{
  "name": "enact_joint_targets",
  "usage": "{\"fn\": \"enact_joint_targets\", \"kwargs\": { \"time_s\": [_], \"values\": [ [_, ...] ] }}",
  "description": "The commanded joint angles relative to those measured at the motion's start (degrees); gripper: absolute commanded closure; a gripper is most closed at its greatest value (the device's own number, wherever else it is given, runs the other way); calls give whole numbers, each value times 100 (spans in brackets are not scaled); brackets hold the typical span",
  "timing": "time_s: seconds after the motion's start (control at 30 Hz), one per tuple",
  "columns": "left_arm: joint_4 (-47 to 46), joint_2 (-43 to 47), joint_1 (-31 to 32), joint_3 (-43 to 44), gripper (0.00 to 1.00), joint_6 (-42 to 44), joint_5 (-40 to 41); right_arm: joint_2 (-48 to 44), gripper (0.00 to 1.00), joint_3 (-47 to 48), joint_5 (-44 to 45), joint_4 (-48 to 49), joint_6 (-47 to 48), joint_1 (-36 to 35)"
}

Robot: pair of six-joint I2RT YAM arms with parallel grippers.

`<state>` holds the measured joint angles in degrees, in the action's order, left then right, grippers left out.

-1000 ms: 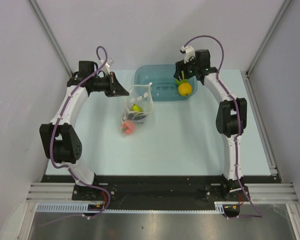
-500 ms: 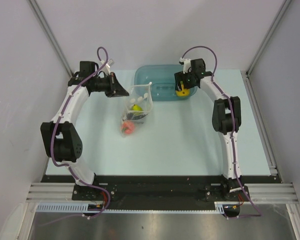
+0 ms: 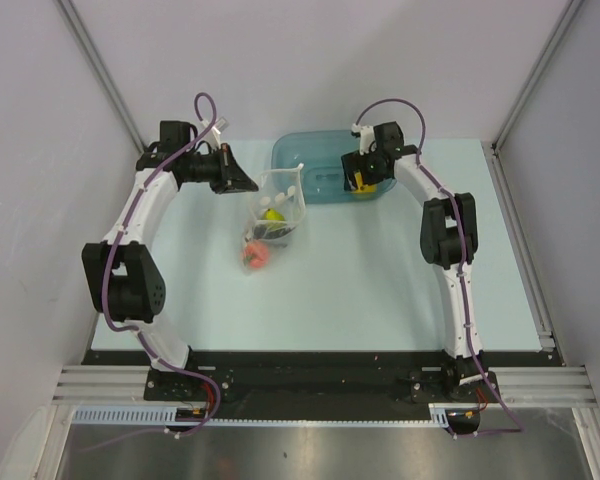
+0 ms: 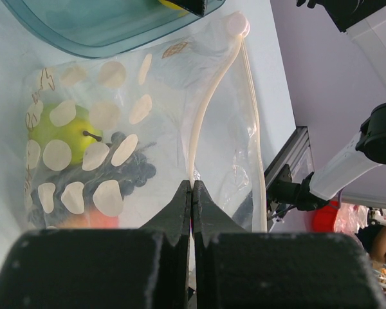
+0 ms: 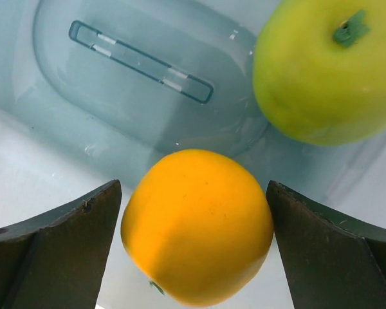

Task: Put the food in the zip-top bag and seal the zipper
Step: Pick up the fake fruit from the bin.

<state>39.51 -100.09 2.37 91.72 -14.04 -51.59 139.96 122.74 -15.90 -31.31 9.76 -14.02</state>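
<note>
1. Since the earlier frame, the right gripper [image 5: 192, 199] has dropped into the tub [image 3: 300, 155]; jaws wide, flanking the orange [image 5: 196, 238].
2. Jaws of the left gripper [image 4: 192, 193] are pinched onto the zipper [image 4: 209, 109]; zip-top bag [image 4: 116, 96] lies on the counter [image 3: 380, 280] beside the tub.
3. Risk: the round orange squirts out on closing, or a jaw nudges the green apple [image 5: 328, 71] close by.

No readable text; brown squiggles [image 4: 174, 48] on zip-top bag [image 4: 174, 90] maybe print, illegible.

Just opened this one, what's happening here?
The left pincer is shut on the zipper of the bag; a pear, grapes and a peach lie inside. The right pincer, open, straddles the orange in the tub, an apple beside it. Neither is bagged yet.
</note>
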Motion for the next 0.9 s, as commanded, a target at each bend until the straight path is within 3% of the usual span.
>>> {"fn": "enact_joint_targets", "kwargs": {
  "time_s": [0.0,0.13,0.27,0.4,0.57,0.73,0.87],
  "values": [
    [-4,-28,-17,285,100,33,-44,5,2,400,-159,-165,79,-30],
    [22,-10,-17,285,100,51,-35,-135,22,418,-361,-165,26,5],
    [66,7,-18,294,100,121,-35,-364,31,409,-510,-86,-61,-4],
    [101,25,-26,302,100,165,-35,-645,48,444,-773,90,-281,-13],
    [127,-10,-26,302,100,147,-52,-1320,59,358,-1956,659,-1061,-13],
    [127,7,-26,320,100,147,-79,-2191,61,-689,-2944,2915,-2187,-267],
    [163,-1,-26,338,100,174,-88,-2517,62,-1014,-3331,3438,-2584,-811]
  ]
}}
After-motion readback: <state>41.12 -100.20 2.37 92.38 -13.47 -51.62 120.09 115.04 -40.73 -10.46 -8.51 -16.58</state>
